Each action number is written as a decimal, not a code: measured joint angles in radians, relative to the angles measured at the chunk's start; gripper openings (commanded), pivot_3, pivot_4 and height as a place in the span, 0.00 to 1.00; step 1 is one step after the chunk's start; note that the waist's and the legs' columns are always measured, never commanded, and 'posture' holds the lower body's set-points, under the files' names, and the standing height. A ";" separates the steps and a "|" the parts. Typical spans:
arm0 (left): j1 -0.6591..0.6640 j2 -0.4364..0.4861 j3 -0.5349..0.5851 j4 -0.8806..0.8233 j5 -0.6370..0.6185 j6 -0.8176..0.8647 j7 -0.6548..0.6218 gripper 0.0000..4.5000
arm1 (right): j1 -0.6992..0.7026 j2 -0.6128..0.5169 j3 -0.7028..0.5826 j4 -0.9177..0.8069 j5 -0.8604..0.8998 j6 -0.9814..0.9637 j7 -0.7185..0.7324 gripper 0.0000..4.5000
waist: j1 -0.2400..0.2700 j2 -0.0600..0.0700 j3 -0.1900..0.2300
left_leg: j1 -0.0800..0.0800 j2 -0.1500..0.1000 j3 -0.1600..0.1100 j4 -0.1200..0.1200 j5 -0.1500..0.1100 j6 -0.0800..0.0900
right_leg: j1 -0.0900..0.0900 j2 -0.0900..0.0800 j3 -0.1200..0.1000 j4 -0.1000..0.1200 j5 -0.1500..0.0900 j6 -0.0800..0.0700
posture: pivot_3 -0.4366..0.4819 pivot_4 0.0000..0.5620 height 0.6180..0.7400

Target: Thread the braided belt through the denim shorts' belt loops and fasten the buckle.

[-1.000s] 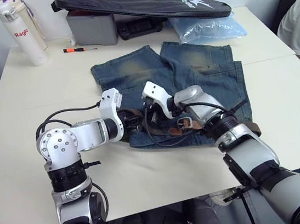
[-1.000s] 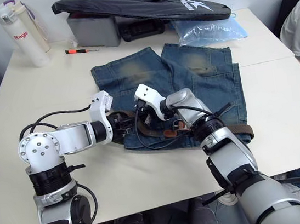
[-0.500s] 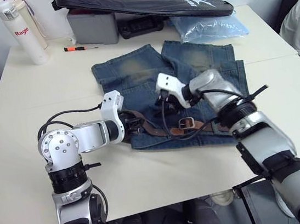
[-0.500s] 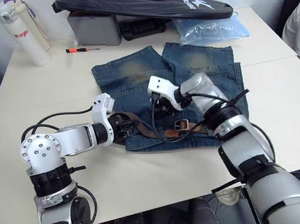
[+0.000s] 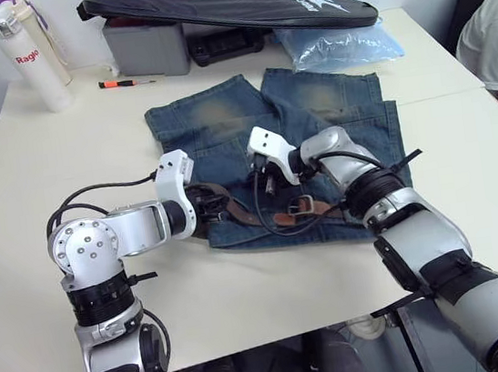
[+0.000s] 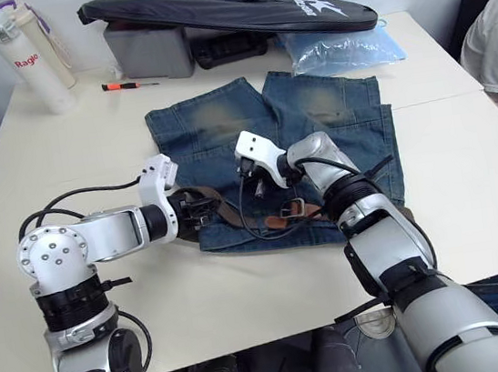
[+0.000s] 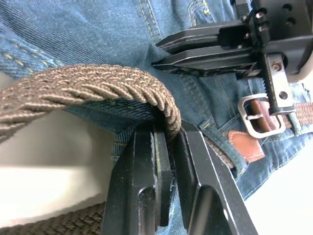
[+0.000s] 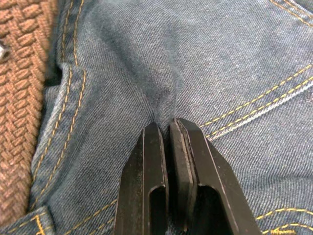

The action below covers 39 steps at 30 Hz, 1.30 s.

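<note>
The braided belt [image 5: 234, 208] lies along the near waistband of the denim shorts [image 5: 313, 113], buckle [image 5: 305, 204] unfastened; my left hand [image 7: 166, 142] clamps the strap, my right hand [image 8: 168, 129] pinches denim.

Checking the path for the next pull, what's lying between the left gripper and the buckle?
In the left wrist view, bare denim shorts lie between the left gripper, clamped on the braided belt, and the buckle.

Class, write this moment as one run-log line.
left gripper: shut on braided belt | right gripper: shut, on denim shorts | buckle: unfastened
</note>
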 measured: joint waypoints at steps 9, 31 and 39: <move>-0.011 0.004 0.033 0.000 -0.006 -0.003 0.056 0.00 | -0.073 0.136 -0.131 0.130 0.036 0.031 -0.227 0.01 | 0.002 0.000 0.000 | -0.001 0.000 0.000 -0.001 0.000 0.000 | -0.001 0.000 0.000 0.000 0.000 0.000 | 0.48 0.27 1.00; 0.041 0.080 -0.139 -0.078 0.052 -0.010 -0.028 0.60 | -0.081 0.120 -0.167 0.156 0.039 0.049 -0.199 0.00 | 0.004 0.000 0.000 | -0.001 0.000 0.001 -0.002 0.000 -0.001 | -0.002 0.000 0.001 0.000 0.000 0.000 | 0.48 0.27 1.00; 0.061 0.423 -0.179 -0.089 -0.030 -0.001 -0.228 0.99 | -0.082 0.105 -0.149 0.140 0.032 0.048 -0.135 0.00 | 0.000 0.001 0.001 | -0.003 0.000 0.007 -0.005 0.000 -0.001 | -0.010 0.001 0.006 0.002 0.000 -0.001 | 0.48 0.27 1.00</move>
